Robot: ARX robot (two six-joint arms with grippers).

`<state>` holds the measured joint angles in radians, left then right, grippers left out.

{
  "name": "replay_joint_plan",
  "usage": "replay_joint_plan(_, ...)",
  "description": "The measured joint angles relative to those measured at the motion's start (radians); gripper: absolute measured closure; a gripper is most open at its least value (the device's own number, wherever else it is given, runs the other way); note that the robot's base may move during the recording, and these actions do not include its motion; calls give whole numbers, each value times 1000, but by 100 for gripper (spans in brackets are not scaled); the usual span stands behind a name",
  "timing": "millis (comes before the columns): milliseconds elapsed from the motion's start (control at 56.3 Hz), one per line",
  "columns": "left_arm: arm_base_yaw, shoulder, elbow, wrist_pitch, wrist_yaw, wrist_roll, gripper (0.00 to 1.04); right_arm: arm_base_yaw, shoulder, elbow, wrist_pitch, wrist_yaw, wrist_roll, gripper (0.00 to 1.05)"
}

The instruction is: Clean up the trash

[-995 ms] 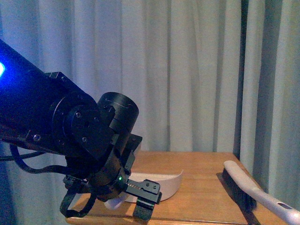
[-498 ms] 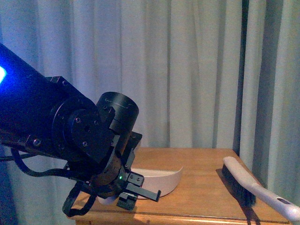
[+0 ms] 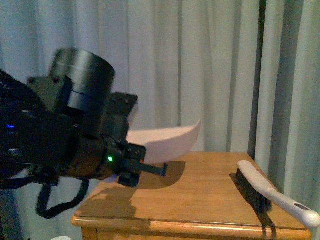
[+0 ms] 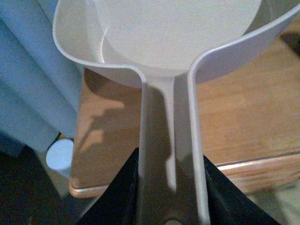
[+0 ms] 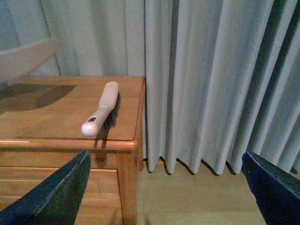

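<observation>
The left end effector is clamping the dustpan by its handle — the right end effector, spread wide, is facing the brush handle-first; trash isn't showing.

You've got pale grey curtains hanging right behind your wooden table, with light wood floor beside it.

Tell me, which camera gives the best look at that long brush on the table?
The right wrist view: the brush lies whole on the wooden table, handle to bristles. The front view shows it obliquely, along the table's right side. The left wrist view, filled by the dustpan, shows none of it clearly.
</observation>
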<state>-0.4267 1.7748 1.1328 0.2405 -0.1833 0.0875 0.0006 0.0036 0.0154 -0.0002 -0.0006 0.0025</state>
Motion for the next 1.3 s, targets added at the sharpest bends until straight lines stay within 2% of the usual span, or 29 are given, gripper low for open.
replay_joint_plan(213,50,-303,-287,246,31,14,76,0,0,0,0,0,0,7)
replay_joint_plan(409,128,-596,-533,356,83,25,76,0,0,0,0,0,0,7)
replay_joint_plan(586,214,-882,-682,344,98,14,76,0,0,0,0,0,0,7)
replay_joint_plan(693,267,-1065,-747,266,113,-6,76,0,0,0,0,0,0,7)
replay_joint_plan(853,348,-1279,-806,144,214,-36,76,0,0,0,0,0,0,7)
replay_joint_plan(1013,497,-1481,-843,38,343,-129,76,0,0,0,0,0,0,7)
replay_joint_plan(1173,608,-1554,-907,60,408,-207,76,0,0,0,0,0,0,7)
replay_joint_plan(1244,624,-1555,-924,58,418,-219,77,0,0,0,0,0,0,7)
replay_joint_plan(1262,626,-1555,-926,58,419,-221,77,5,2,0,3,21,-3,7)
replay_joint_plan(1297,627,-1555,-926,57,419,-225,77,39,24,-1,44,139,-47,7)
